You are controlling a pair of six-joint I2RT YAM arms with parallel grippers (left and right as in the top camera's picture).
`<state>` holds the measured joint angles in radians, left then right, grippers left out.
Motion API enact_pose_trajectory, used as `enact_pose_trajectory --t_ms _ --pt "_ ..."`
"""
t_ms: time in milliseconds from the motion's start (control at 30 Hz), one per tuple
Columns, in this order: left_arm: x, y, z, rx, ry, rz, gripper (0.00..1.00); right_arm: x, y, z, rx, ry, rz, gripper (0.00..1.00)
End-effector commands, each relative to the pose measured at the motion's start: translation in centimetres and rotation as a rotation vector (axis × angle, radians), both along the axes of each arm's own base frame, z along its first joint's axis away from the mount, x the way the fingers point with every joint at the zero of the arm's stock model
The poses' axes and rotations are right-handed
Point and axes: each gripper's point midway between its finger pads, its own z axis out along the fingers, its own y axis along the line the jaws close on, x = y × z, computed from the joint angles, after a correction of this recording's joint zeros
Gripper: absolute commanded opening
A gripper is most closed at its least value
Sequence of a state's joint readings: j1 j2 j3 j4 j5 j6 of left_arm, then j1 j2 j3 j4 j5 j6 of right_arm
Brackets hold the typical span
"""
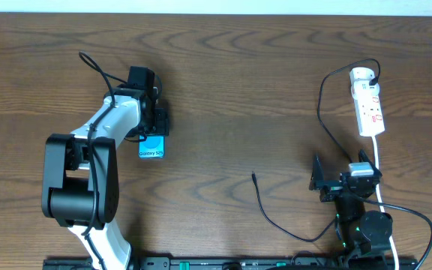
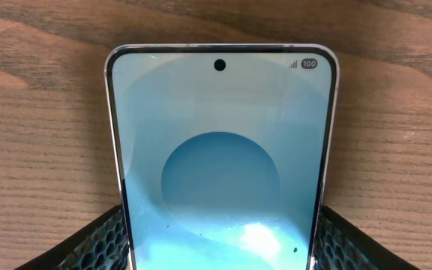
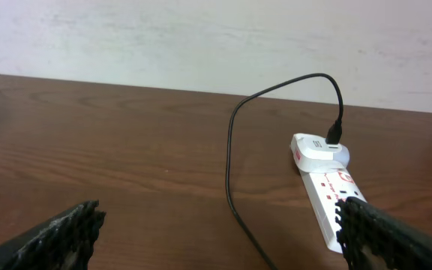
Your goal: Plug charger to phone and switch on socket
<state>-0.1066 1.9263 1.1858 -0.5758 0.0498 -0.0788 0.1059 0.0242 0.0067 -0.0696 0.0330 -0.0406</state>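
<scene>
Phone [image 2: 220, 150] lies on the tabletop [image 1: 238, 75], clamped by its edges in our left pincer [image 2: 220, 244], arm stretched forward; our right pincer [image 3: 216, 232] gapes empty, raised, level, facing the socket [image 3: 328, 202].

The phone [image 1: 151, 148] faces screen-up on the left side of the tabletop [image 1: 246, 90], its display cyan-blue with a white band of dark text at the near end. Its long edges sit between the fingers of the left hand [image 2: 220, 232], which press against them. The socket [image 1: 369, 105], a narrow white strip with red markings, lies flat at the far right, and its white cord leaves the near end. A white adapter [image 3: 317, 150] sits in its rounded far end. The charger [image 1: 265, 206], a thin black cable, loops out from that adapter, and its small tip [image 1: 253, 175] lies loose mid-tabletop, well apart from the phone.
</scene>
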Motion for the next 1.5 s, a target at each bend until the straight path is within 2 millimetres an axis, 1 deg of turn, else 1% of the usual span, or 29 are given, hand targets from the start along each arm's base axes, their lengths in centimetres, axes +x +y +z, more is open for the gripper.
enact_pose_trajectory --t_ms 0,67,133,300,333,400,467,500,533,633,700,767,800,900,1033,1100,1233,1367,1467 --pt "-0.1 -0.1 -0.2 -0.013 0.019 0.006 0.07 0.0 0.0 0.0 0.002 0.001 0.001 0.99" --pt "1.1 -0.2 1.4 -0.018 -0.029 0.006 0.07 0.0 0.0 0.0 0.002 0.001 0.001 0.99" --pt "1.9 -0.3 2.9 -0.023 -0.072 0.006 0.07 0.0 0.0 0.0 0.002 0.001 0.001 0.99" --pt "3.0 -0.4 6.7 -0.034 -0.176 0.005 0.07 0.0 0.0 0.0 0.002 0.001 0.000 0.99" --pt "3.1 -0.4 7.8 -0.037 -0.204 0.005 0.07 0.0 0.0 0.0 0.002 0.001 0.001 0.99" --pt "3.1 -0.6 10.0 -0.054 -0.255 0.005 0.07 0.0 0.0 0.0 0.002 0.001 0.000 0.99" --pt "3.1 -1.0 11.5 -0.082 -0.290 0.001 0.07 0.0 0.0 0.0 0.002 0.001 0.001 0.99" --pt "3.0 -1.3 12.2 -0.098 -0.305 -0.004 0.07 0.0 0.0 0.0 0.002 0.001 0.001 0.99" --pt "2.9 -1.8 13.4 -0.133 -0.332 -0.007 0.07 0.0 0.0 0.0 0.002 0.001 0.001 0.99" --pt "2.7 -2.3 15.8 -0.191 -0.381 0.038 0.08 0.0 0.0 0.0 0.002 0.001 0.001 0.99" --pt "2.3 -2.7 17.7 -0.251 -0.417 0.099 0.07 0.0 0.0 0.0 0.002 0.001 0.001 0.99" --pt "2.0 -3.2 18.8 -0.312 -0.427 0.157 0.07 0.0 0.0 0.0 0.002 0.001 0.001 0.99" --pt "1.8 -3.8 19.4 -0.366 -0.422 0.192 0.07 0.0 0.0 0.0 0.002 0.001 0.001 0.99" --pt "1.2 -5.6 20.3 -0.533 -0.364 0.302 0.07 0.0 0.0 0.0 0.002 0.001 0.001 0.99" --pt "0.6 -6.9 20.5 -0.671 -0.266 0.457 0.07 0.0 0.0 0.0 0.002 0.001 0.000 0.99" --pt "0.2 -7.6 20.8 -0.768 -0.186 0.572 0.07 0.0 0.0 0.0 0.002 0.001 0.001 0.99" --pt "-0.7 -9.1 22.3 -0.990 0.031 0.787 0.07 0.0 0.0 0.0 0.002 0.001 0.001 0.99" --pt "-1.6 -9.8 24.2 -1.170 0.291 0.990 0.08 0.0 0.0 0.0 0.002 0.001 0.001 0.99" --pt "-2.1 -9.9 25.6 -1.259 0.424 1.044 0.07 0.0 0.0 0.0 0.002 0.001 0.001 0.99"
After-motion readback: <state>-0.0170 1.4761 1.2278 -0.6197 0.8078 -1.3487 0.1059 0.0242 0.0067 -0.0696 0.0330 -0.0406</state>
